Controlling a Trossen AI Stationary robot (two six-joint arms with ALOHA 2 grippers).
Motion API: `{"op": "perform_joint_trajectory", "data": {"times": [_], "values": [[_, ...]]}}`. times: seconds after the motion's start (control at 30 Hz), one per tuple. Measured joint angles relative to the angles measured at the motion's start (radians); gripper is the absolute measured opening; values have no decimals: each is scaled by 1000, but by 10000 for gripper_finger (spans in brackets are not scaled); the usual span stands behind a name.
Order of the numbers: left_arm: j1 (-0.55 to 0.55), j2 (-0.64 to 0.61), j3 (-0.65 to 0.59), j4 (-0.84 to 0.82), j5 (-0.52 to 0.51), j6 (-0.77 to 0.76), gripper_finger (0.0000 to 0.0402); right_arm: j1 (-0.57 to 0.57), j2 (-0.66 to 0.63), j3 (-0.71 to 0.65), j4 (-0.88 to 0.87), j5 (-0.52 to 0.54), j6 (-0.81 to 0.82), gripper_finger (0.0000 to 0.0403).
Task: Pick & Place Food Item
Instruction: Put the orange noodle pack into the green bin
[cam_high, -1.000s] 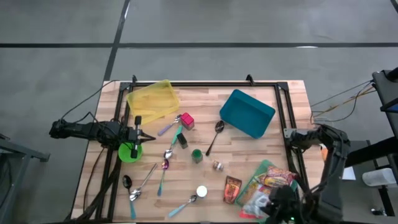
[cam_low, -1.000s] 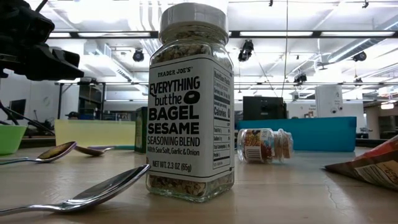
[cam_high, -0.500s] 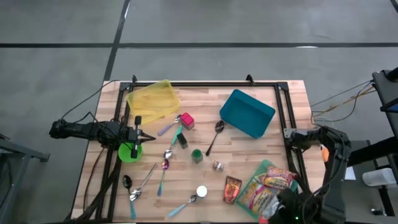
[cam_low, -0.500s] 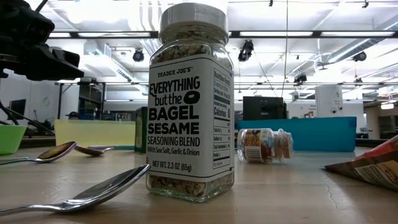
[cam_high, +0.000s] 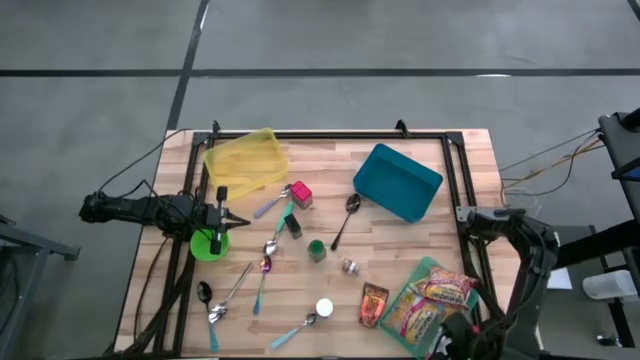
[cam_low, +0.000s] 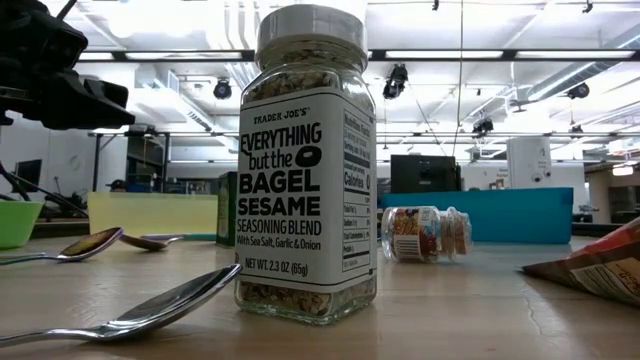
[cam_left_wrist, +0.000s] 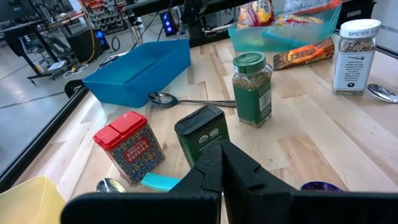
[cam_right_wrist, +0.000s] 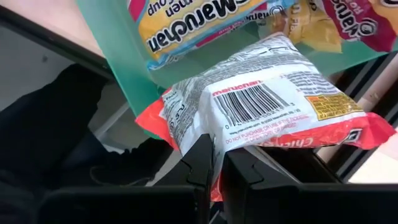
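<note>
Crinkly plastic film wraps the ramen packet (cam_right_wrist: 267, 109), a red-and-white pillow pack with a barcode, and the right gripper (cam_right_wrist: 214, 163) is clamped shut on its sealed edge. The packet hangs from those fingers just over the near rim of the green tray (cam_right_wrist: 124, 74), where more noodle packets (cam_right_wrist: 205, 28) lie. From overhead the right gripper (cam_high: 452, 335) sits at the table's near right corner, at the tray's (cam_high: 425, 268) outer edge.

Judging by the look, the pack is light, and its wrapper is soft and slippery, while the noodle block inside is stiff and brittle. A pinch on the flat crimped seam seems the safest hold, since squeezing the middle could crack the noodles and a smooth face could slide out. Held by one edge, it will likely swing and droop.

At the table's left side the left gripper (cam_left_wrist: 219, 163) waits, fingers closed on nothing, pointing toward a dark green tin (cam_left_wrist: 202, 134) and a red tin (cam_left_wrist: 129, 146).
</note>
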Motion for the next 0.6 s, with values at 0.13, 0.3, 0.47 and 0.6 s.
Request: {"op": "perform_joint_trajectory", "data": {"times": [0.13,0.3,0.47,0.6], "values": [[0,0,0,0,0,0,0,-12,26,0,1,0,-4,15],[0,0,0,0,0,0,0,-53,46,0,1,0,-30,15],[0,0,0,0,0,0,0,-101,64,0,3,-2,-137,15],[0,0,0,0,0,0,0,-125,78,0,1,-31,-184,15]]}}
